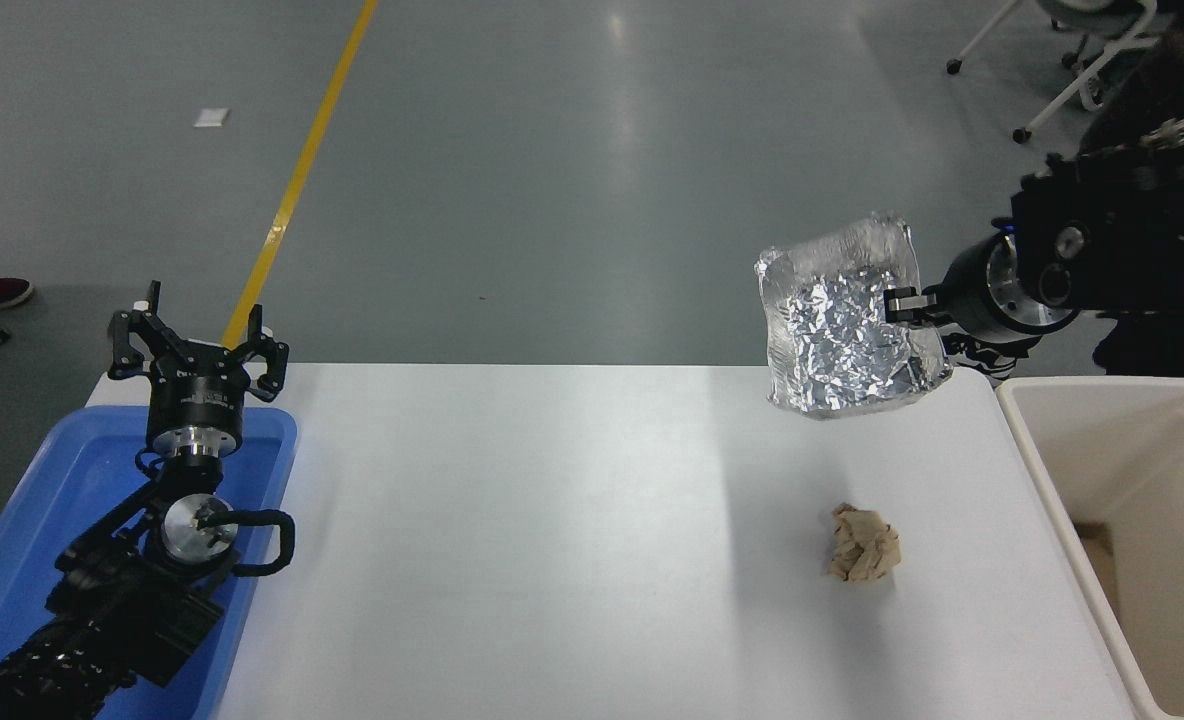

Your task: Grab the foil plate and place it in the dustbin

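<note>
The shiny crinkled foil plate [842, 320] hangs tilted in the air above the table's far right edge. My right gripper [900, 303] is shut on its right rim, with the arm coming in from the upper right. The cream dustbin [1037, 440] stands at the right edge of the table, just right of and below the plate. My left gripper [195, 345] stays parked open at the lower left, over the blue tray.
A crumpled brown paper ball [862, 543] lies on the white table [552, 540] near the bin. A shallow blue tray [52, 500] sits at the left edge. A person in dark clothes stands behind the right arm; chair wheels show at top right.
</note>
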Robot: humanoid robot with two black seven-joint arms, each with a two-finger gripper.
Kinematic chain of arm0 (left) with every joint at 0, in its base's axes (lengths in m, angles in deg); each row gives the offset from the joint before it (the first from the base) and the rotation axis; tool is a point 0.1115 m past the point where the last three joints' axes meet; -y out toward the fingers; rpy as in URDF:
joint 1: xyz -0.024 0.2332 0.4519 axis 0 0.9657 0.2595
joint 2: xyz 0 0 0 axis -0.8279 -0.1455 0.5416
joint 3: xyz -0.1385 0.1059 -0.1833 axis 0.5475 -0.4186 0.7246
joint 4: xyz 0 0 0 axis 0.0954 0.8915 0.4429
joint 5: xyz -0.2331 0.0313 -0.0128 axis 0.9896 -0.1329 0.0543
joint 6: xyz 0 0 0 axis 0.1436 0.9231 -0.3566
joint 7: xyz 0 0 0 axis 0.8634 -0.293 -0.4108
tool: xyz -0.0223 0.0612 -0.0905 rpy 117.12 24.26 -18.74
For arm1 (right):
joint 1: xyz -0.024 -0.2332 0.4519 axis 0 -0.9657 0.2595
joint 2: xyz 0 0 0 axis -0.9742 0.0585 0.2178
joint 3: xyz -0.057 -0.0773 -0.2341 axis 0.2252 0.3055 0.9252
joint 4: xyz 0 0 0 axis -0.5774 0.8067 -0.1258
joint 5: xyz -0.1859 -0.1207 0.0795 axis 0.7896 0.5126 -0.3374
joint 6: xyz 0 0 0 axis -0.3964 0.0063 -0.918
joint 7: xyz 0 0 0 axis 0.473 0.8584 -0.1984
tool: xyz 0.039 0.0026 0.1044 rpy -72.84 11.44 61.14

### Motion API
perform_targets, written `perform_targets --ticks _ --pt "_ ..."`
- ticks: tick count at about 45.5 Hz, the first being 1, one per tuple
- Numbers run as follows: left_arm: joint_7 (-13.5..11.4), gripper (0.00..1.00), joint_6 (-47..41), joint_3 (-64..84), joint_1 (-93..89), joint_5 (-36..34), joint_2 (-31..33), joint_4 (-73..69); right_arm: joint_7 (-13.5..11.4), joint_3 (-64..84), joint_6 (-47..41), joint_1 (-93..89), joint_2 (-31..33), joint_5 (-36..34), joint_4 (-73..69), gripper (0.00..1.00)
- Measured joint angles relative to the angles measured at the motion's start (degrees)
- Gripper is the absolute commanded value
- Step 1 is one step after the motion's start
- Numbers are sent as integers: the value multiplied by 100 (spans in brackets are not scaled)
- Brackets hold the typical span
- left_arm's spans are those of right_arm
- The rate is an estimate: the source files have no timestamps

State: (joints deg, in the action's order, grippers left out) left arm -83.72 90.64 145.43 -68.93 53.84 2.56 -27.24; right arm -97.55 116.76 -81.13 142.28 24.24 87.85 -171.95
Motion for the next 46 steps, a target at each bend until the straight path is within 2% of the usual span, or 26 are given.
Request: perform_targets --ticks 17,25,36,46 --pt "-10 99 0 0 1 14 4 0 16 482 -604 792 104 -124 5 0" --pt "-10 99 0 0 1 17 5 0 159 1199 -652 707 385 -25 338 0" --pt "-11 99 0 0 1 24 6 0 525 1722 -666 67 1644 1203 1351 0" --pt "-16 99 0 0 1 25 8 1 705 907 -419 -1628 2736 1906 2681 0"
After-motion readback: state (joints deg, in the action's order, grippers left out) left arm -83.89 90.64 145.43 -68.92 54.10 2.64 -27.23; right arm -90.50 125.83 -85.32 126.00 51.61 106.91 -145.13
